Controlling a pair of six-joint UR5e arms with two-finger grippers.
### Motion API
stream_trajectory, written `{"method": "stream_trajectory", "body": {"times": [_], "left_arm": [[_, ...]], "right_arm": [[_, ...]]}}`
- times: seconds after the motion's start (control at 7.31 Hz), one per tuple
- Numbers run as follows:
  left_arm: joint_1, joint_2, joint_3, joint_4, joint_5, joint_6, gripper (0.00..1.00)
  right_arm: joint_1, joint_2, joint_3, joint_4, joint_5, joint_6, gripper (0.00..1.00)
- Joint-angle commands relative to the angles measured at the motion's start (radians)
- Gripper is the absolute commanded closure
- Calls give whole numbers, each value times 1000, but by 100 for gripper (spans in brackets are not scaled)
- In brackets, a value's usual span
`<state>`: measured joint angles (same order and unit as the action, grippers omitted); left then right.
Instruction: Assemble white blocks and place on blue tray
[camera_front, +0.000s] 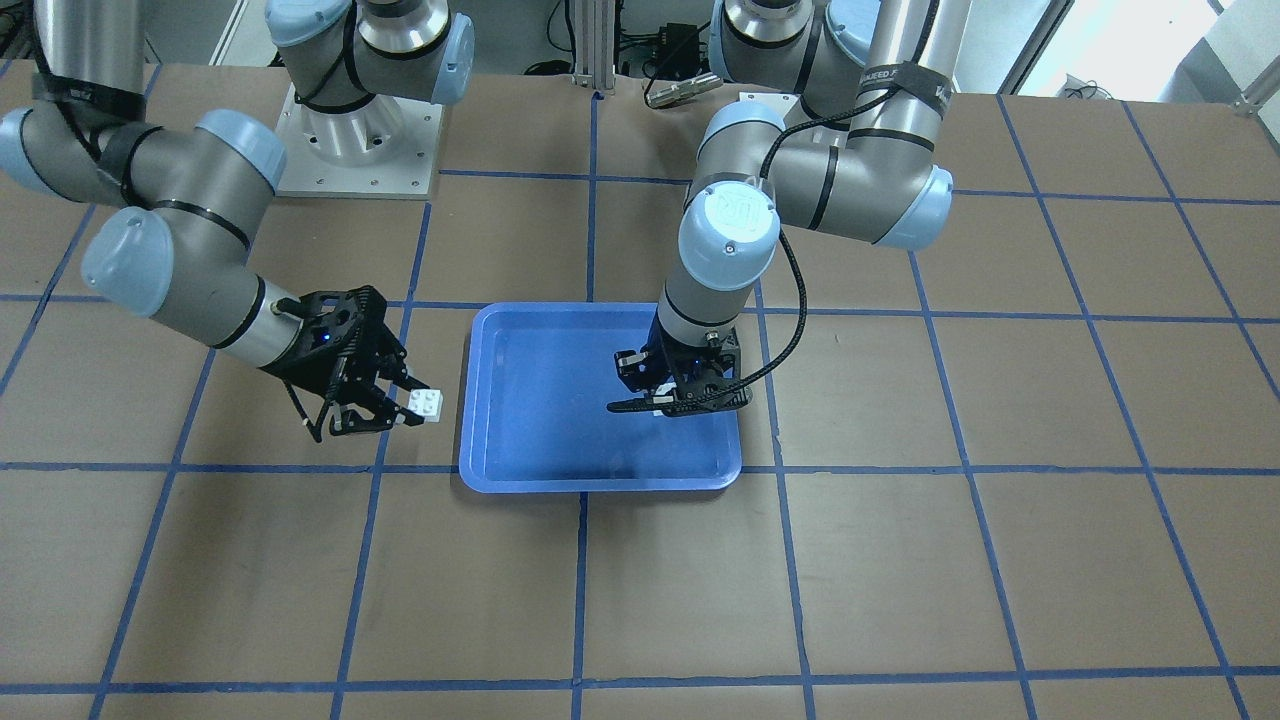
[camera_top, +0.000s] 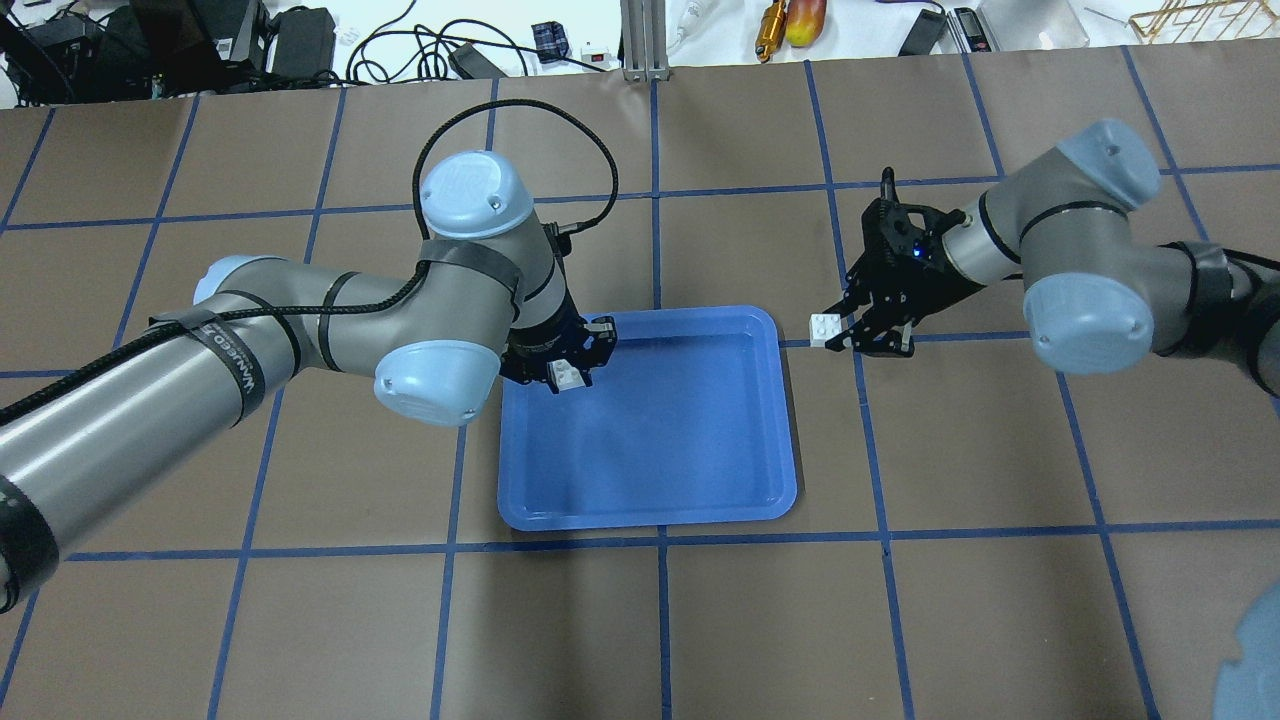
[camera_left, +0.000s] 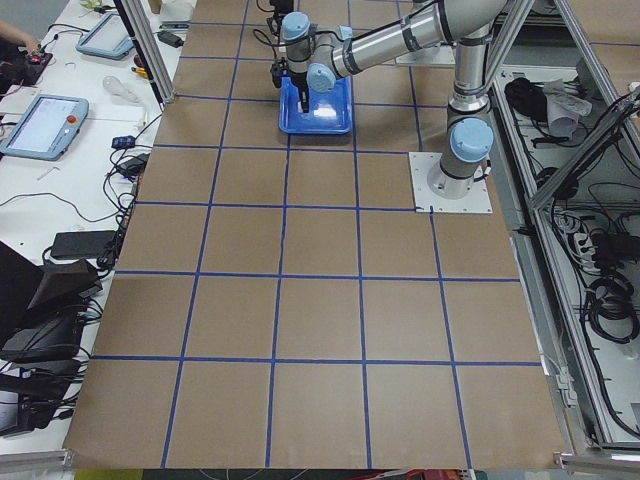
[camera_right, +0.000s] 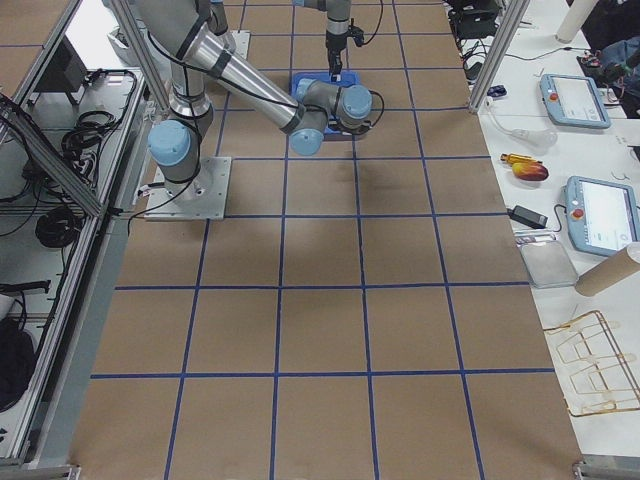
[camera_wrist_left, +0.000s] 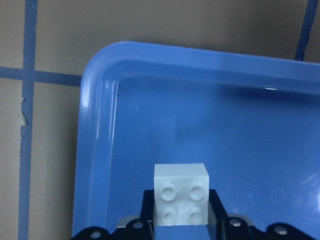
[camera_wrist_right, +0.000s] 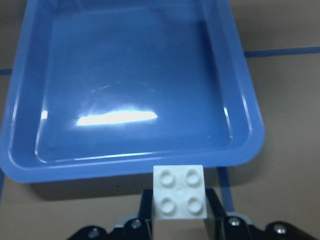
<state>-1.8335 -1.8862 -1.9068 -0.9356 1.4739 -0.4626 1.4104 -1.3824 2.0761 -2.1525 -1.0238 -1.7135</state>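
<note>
Holding a white block (camera_wrist_left: 180, 192) tight between its jaws, the left gripper (camera_top: 567, 379) hangs over the blue tray (camera_top: 680, 480), close to one corner of it. The right gripper (camera_top: 838, 335) is clamped on a second white block (camera_top: 825, 328), just outside the tray's rim, with its four studs showing. Under both jaws lies the brown table (camera_top: 1000, 450), marked with blue tape lines (camera_top: 885, 480). Cables (camera_top: 400, 45) lie beyond its far edge.

The two white blocks are not joined.

1. The first white block (camera_wrist_left: 180, 192), a square brick with four studs, is clamped in the left claw (camera_wrist_left: 180, 216) over the blue tray (camera_top: 650, 490), near one corner.
2. The second white block (camera_wrist_right: 179, 191), identical, is clamped in the right claw (camera_wrist_right: 179, 214) outside the tray, just beside its rim.

The tray is laid flat on the table (camera_top: 1000, 600).
</note>
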Motion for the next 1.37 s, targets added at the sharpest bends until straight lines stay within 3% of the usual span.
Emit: {"method": "stream_trajectory", "body": {"times": [0.0, 0.27, 0.41, 0.68, 0.96, 1.09, 1.23], "left_arm": [[-33, -45, 2, 82, -58, -83, 91], [-49, -54, -11, 83, -54, -84, 91], [-49, -56, -12, 81, -52, -80, 90], [-59, -59, -26, 80, -49, -56, 90], [-70, -54, -47, 80, -49, -51, 87], [-73, -56, -48, 80, -49, -51, 82], [-73, -56, -48, 80, -50, -51, 53]], "right_arm": [[73, -81, 108, -70, 4, 49, 100], [151, -81, 133, -105, -10, 150, 100], [185, -60, 134, -201, -9, 179, 100], [196, 31, 115, -276, -16, 190, 100], [231, 39, 113, -283, -15, 190, 100], [235, 45, 113, -285, -13, 195, 100], [236, 61, 111, -288, -13, 193, 100]]}}
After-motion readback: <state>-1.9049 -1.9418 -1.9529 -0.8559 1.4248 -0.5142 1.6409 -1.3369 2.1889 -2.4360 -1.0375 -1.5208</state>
